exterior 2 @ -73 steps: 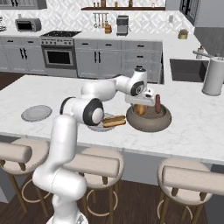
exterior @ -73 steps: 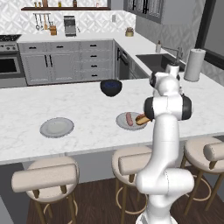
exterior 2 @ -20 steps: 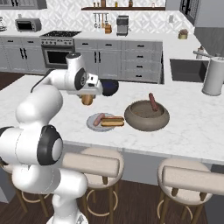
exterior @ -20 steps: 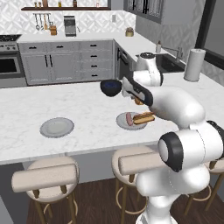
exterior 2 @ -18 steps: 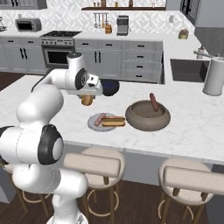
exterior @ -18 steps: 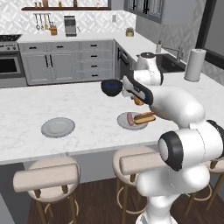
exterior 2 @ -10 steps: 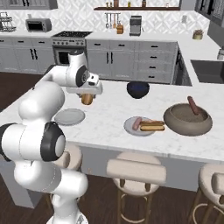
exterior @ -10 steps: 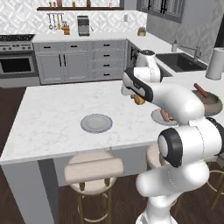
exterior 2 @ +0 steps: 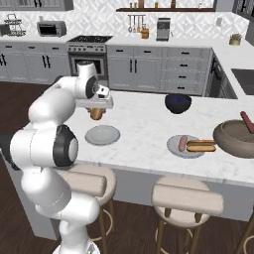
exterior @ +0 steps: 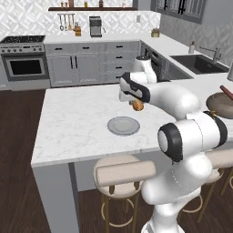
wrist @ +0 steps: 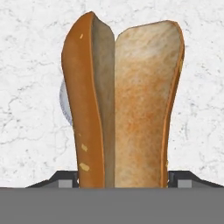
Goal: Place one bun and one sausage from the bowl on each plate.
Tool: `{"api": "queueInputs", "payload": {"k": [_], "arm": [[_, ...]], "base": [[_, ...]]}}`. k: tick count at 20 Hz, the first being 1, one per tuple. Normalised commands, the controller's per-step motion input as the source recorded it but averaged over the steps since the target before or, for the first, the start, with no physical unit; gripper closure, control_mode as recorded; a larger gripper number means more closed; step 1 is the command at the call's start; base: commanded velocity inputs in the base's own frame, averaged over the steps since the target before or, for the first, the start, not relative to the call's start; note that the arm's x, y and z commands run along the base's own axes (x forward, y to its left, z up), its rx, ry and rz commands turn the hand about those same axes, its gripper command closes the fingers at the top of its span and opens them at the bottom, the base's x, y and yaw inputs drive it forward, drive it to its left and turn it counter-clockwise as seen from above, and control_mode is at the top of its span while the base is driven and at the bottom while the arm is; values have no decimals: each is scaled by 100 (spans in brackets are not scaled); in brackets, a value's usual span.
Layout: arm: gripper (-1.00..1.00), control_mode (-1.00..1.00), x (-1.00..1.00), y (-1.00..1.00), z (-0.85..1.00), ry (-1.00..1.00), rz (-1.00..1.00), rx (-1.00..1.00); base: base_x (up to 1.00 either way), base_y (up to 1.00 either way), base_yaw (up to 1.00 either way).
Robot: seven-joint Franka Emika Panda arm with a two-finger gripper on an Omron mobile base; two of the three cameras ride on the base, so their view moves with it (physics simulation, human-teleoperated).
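One bun (exterior 2: 96, 113) in tool (exterior 2: 96, 112), sausage (exterior 2: 246, 122) in bowl (exterior 2: 233, 140)

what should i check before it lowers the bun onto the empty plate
1. Bun held in the gripper: ok.
2. Empty plate bare, ready for it: ok.
3. Gripper directly above that plate: ok, it hangs roughly over it in both base views.
4. Other plate already has a bun and a sausage: ok.
5. Sausage left in the bowl: ok.
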Motion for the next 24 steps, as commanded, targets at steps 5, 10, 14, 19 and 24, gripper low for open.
{"api": "queueInputs", "payload": {"k": [5, 10, 14, 19, 24], "arm": [[100, -100, 53, 3, -68, 16, 0, 5], [100, -100, 43, 16, -73, 10, 0, 1], [100, -100, 21, 26, -66, 1, 0, 0], [100, -100, 25, 11, -59, 0, -1, 0], [100, -100, 22, 8, -46, 0, -2, 0]], "base": [[0, 0, 0], [0, 0, 0], [0, 0, 0], [0, 0, 0], [0, 0, 0]]}}
